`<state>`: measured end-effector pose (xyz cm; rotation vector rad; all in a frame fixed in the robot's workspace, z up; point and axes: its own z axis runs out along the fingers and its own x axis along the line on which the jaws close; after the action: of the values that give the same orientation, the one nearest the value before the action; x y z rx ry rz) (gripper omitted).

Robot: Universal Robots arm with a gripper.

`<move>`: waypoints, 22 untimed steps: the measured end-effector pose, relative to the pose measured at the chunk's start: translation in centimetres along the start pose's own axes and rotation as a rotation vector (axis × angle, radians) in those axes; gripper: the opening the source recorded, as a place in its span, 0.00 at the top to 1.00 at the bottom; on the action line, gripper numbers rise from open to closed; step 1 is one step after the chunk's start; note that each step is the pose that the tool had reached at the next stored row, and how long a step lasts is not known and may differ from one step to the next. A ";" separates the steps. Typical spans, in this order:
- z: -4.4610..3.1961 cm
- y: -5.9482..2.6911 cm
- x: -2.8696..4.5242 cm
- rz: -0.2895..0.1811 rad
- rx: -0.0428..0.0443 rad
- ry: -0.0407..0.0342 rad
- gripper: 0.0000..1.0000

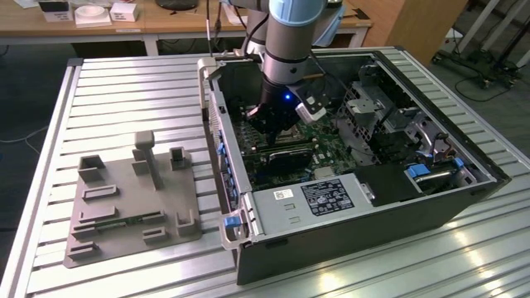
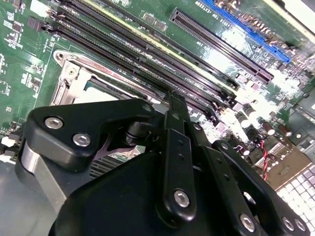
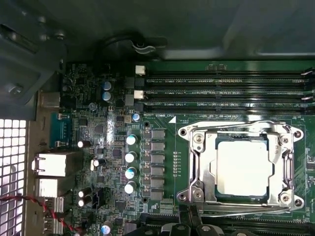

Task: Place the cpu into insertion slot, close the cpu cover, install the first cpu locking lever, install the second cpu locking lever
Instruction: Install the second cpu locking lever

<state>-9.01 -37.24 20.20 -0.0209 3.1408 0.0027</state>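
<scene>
The cpu is seen seated in the insertion slot, directly beneath the gripper, whose fingers are closed.

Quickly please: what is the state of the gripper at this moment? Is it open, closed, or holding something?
Black gripper: low inside the open computer case, beside the square silvery-rimmed insertion slot; it is closed, and nothing visibly held.
</scene>
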 end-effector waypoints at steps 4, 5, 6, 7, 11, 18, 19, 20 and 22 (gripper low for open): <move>0.10 0.02 0.01 0.000 -0.0018 0.0002 0.90; 0.12 0.03 0.01 0.000 -0.0033 0.0002 0.90; 0.13 0.04 0.02 0.000 -0.0047 0.0001 0.90; 0.15 0.04 0.01 0.000 -0.0060 0.0001 0.90; 0.22 0.10 0.00 0.000 -0.0104 0.0001 0.90; 0.32 0.29 0.00 0.000 -0.0128 -0.0001 0.90; 0.35 0.35 0.00 0.000 -0.0129 -0.0002 0.90; 0.37 0.39 0.00 0.000 -0.0128 -0.0001 0.90; 0.43 0.48 0.01 0.000 -0.0124 0.0001 0.90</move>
<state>-9.03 -36.76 19.77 -0.0207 3.1409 0.0222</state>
